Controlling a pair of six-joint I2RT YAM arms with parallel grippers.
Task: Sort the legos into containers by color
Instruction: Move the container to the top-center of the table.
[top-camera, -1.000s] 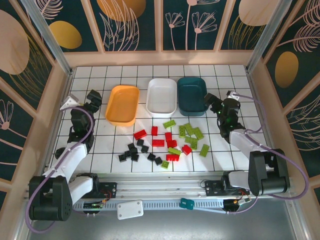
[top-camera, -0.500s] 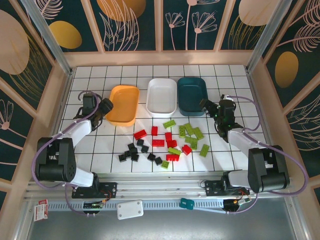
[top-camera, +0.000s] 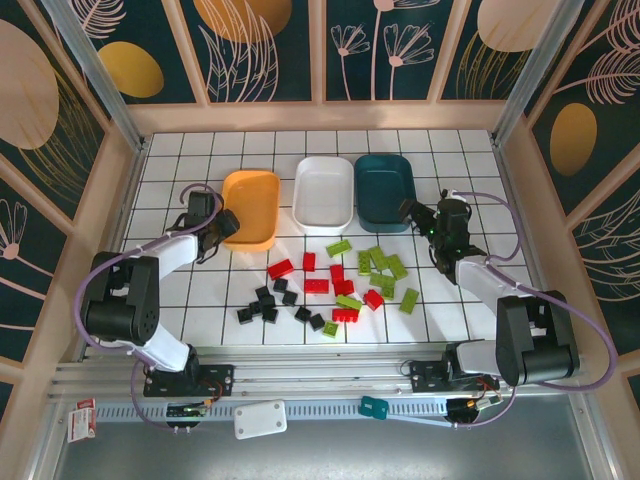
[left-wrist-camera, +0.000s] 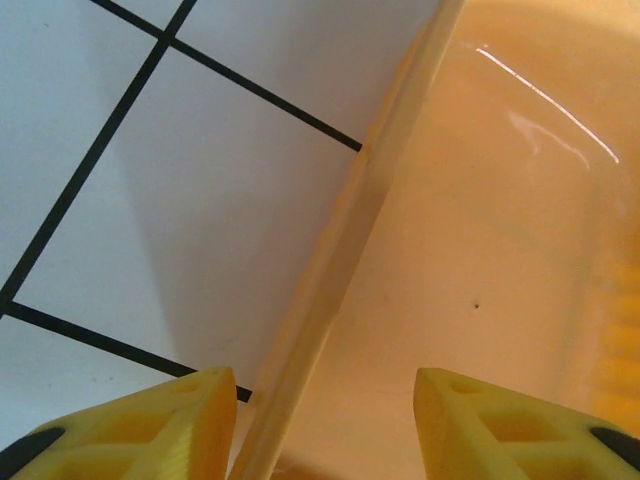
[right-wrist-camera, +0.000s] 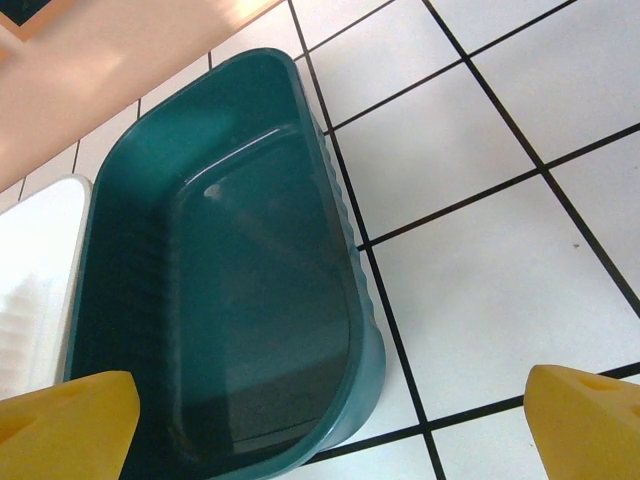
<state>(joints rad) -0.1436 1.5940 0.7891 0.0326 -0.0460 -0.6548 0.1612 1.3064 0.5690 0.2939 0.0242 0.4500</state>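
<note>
Left gripper (top-camera: 228, 222): you have it at the 8 o'clock rim of the shallow orange plastic tray (top-camera: 252, 200). In the left wrist view its yellow fingers (left-wrist-camera: 150, 425) stand astride the tray wall (left-wrist-camera: 330, 280), one over the tile outside and one inside the tray. The jaws are parted, and the inner finger stands clear of the wall, so nothing is clamped.
Right gripper (top-camera: 412, 210): you have it spread wide and holding nothing, at the 4 o'clock corner of the shallow dark teal plastic tray (top-camera: 383, 190). The right wrist view looks down into that tray (right-wrist-camera: 230, 280).
Containers: the orange tray, a white plastic tray (top-camera: 325, 190) and the teal tray stand in a row, side by side, at 12 o'clock from the bricks.
Legos: all lie loose on the white tiled table (top-camera: 200, 150).
Small black bricks (top-camera: 270, 300): at 8 o'clock of the pile.
Red bricks (top-camera: 335, 280): in the middle.
Lime green bricks (top-camera: 380, 265): towards 3 o'clock, some mixed in among the red.
</note>
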